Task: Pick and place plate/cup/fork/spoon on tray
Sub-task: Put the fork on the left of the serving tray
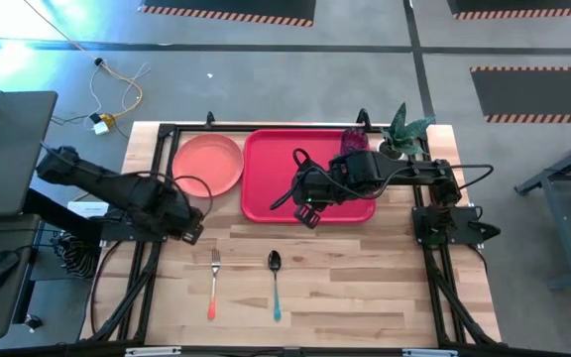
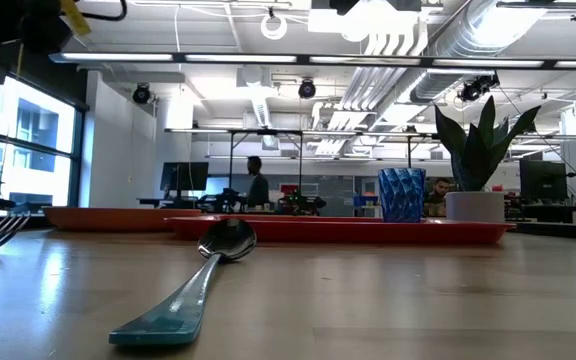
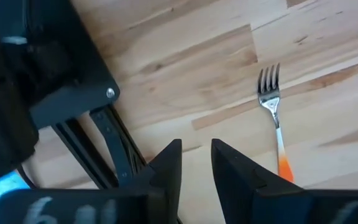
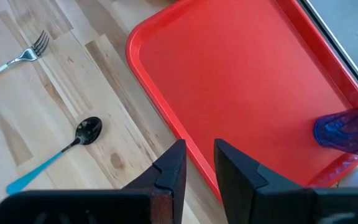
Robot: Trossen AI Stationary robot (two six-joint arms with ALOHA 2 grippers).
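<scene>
Light wooden table [image 1: 365, 278] with a black frame, on grey floor with striped hazard mats. Red tray [image 1: 271, 178] at the far middle of the table. Blue cup [image 2: 401, 194] upright inside the tray, at its far right corner; white pot with green plant [image 2: 476, 170] just past that corner, off the tray. Pink plate [image 1: 208, 165] touching or nearly touching the tray's left edge. Fork [image 1: 213, 283] and spoon [image 1: 275, 285] flat on bare wood in front of the tray, side by side, apart, handles pointing away from it. Right gripper [image 4: 197, 163] above the tray's near edge, fingers a narrow gap apart, holding nothing. Left gripper [image 3: 196, 158] left of the tray, over wood near the fork's tines, likewise narrowly parted and empty. Beyond the table, an open workshop: ceiling ducts, strip lights, monitors, a person [image 2: 256, 183] standing far behind.
</scene>
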